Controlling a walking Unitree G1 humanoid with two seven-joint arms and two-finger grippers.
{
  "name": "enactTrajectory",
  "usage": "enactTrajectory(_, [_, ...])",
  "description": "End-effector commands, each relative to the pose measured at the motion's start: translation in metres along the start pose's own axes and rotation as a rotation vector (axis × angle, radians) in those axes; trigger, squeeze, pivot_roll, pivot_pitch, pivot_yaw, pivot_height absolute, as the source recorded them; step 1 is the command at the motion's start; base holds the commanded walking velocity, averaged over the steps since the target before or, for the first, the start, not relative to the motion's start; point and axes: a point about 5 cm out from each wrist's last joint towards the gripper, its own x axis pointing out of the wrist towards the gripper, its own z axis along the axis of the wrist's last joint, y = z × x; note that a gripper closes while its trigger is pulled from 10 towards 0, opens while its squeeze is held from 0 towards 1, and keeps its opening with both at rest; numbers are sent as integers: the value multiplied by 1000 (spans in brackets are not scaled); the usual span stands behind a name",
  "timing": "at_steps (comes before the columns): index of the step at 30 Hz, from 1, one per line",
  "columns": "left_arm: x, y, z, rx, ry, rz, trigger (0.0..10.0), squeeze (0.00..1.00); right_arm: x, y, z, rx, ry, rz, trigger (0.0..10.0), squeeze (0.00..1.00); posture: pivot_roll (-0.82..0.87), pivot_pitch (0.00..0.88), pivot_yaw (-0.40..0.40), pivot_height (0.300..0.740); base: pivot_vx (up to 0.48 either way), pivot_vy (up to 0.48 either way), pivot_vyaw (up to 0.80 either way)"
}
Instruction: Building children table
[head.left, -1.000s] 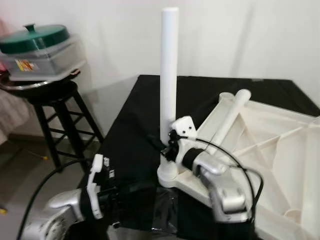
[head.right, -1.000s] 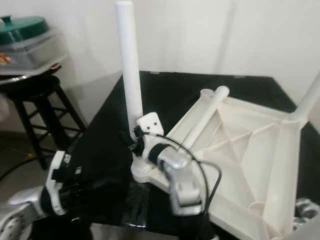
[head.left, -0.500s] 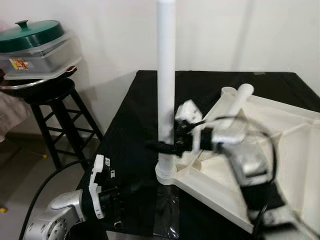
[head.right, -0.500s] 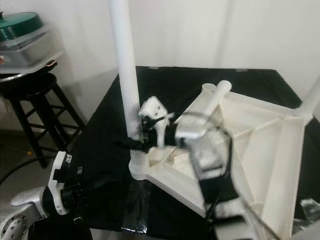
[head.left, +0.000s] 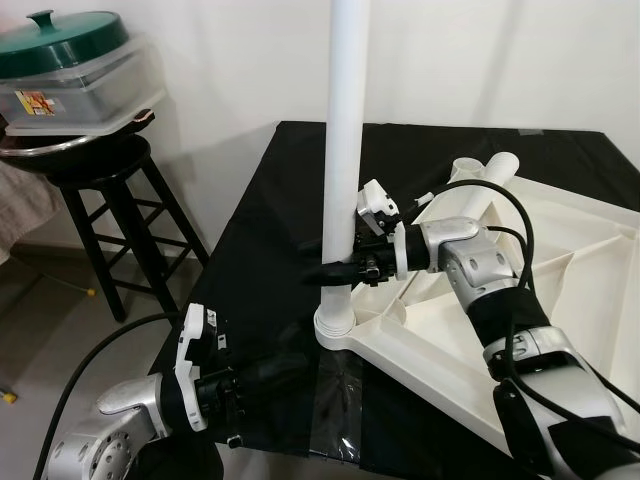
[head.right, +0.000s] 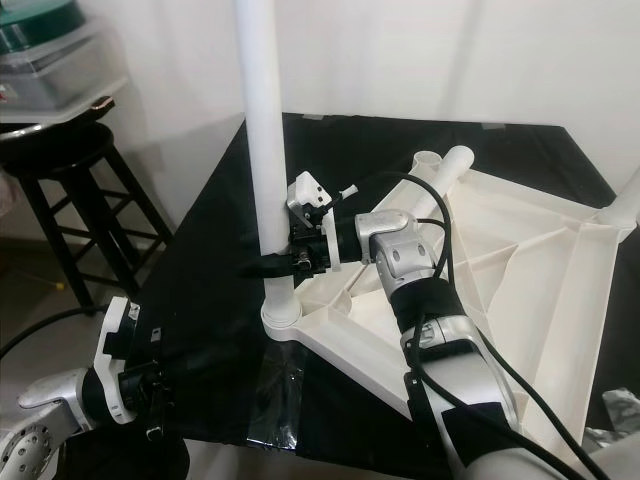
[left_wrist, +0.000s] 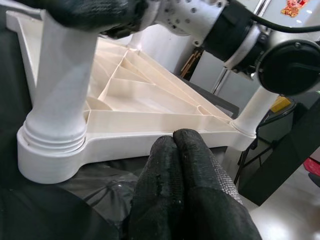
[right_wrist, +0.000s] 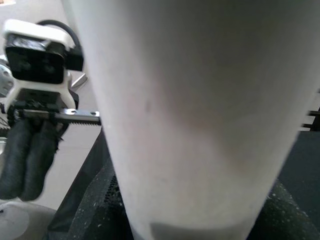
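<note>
While the right gripper (head.left: 335, 268) clasps the upright leg (head.left: 343, 150), a stool (head.left: 95, 185) stands nearby.

The right gripper (head.left: 335, 268) now sits higher on the upright leg (head.left: 345, 150), at frame centre, its arm extended from lower right.

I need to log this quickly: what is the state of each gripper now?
Left gripper: shut, holding nothing, near the tabletop corner.
Right gripper: shut on the upright leg.
</note>
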Motion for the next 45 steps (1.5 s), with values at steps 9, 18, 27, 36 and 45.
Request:
enactTrajectory(9, [1,-1,1,6,7,-1,10000,0,-11,-3,-5,-32,28,-39,0,0,-2,31,-5,740,0,0,0])
enactTrajectory(18, [-4,1,4,10,4,2,10000,0,27,46,-73,229,90,-827,0,0,-15,38,-6,740,0,0,0])
enactTrajectory(27, [-2,8,2,0,13,-9,10000,0,24,48,-75,151,138,-899,0,0,-27,0,12,740,0,0,0])
enactTrajectory(36, [-1,7,0,2,0,3,10000,0,26,48,-32,110,-41,-622,10000,1000,-26,0,10,740,0,0,0])
enactTrajectory(45, [0,5,-1,1,1,-4,10000,0,0,31,-12,-17,-79,-197,10000,0,-14,0,9,740,0,0,0])
